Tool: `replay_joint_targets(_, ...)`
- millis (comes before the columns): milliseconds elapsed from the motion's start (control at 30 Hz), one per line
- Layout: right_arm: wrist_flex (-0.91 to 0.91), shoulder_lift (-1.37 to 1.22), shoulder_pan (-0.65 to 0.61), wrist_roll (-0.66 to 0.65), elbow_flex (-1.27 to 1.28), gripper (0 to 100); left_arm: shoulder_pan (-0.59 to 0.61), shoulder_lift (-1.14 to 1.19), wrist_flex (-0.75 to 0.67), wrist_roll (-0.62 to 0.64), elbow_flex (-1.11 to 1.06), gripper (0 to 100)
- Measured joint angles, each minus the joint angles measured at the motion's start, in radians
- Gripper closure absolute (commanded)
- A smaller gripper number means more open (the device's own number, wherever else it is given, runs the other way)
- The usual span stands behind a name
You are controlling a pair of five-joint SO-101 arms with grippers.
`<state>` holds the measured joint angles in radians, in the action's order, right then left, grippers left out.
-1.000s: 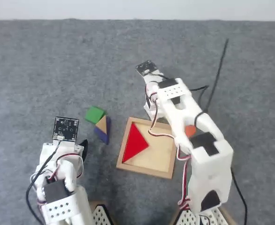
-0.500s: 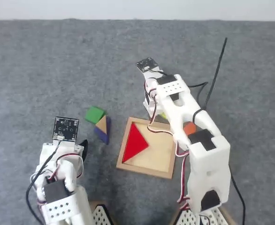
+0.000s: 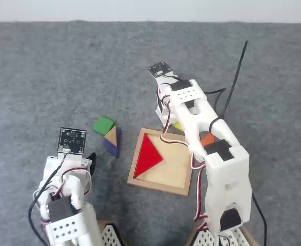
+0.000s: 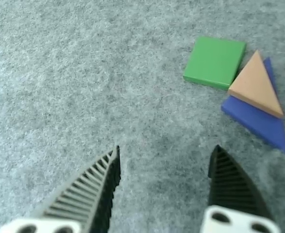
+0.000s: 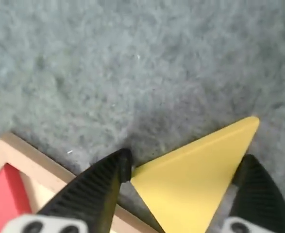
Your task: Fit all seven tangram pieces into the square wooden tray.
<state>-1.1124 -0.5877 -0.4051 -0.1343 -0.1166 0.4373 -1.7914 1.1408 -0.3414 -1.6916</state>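
On a grey, carpet-like table (image 3: 47,66), seen from above, a square wooden tray (image 3: 177,165) lies near the middle, between two white robot arms. One red triangle (image 3: 147,154) lies flat inside the tray, against its left side, and the rest of the tray floor is bare wood. To the left of the tray, apart from it, three pieces sit in a small cluster: a green square (image 4: 215,61), a tan triangle (image 4: 255,86) touching the square's edge, and a blue piece (image 4: 259,121) lying partly under the tan triangle. The left end effector (image 4: 165,151) hovers over bare table near this cluster, its two black ribbed fingers spread wide and holding nothing. The right arm stretches forward over the tray's right side. The right end effector (image 5: 187,158) is low over the table just past the tray's far rim, its fingers apart, one on either side of a yellow triangle (image 5: 195,179) that lies flat on the table beside the rim. An orange piece (image 3: 207,137) shows beside the right arm, mostly hidden, its shape unclear.
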Motion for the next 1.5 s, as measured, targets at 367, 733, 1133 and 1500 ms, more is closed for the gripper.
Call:
replay_joint_targets(367,-0.018,-0.002,0.002,0.009,-0.008,59.0,0.0,0.0,0.0,0.0,0.0,72)
replay_joint_targets(733,-0.083,0.029,-0.002,-0.032,-0.006,54.5,0.0,0.0,0.0,0.0,0.0,72)
replay_joint_targets(1133,-0.087,0.098,-0.029,-0.061,0.057,54.5,0.0,0.0,0.0,0.0,0.0,72)
replay_joint_targets(1500,-0.074,0.123,0.009,-0.14,0.138,54.6,-0.002,0.0,0.0,0.0,0.0,72)
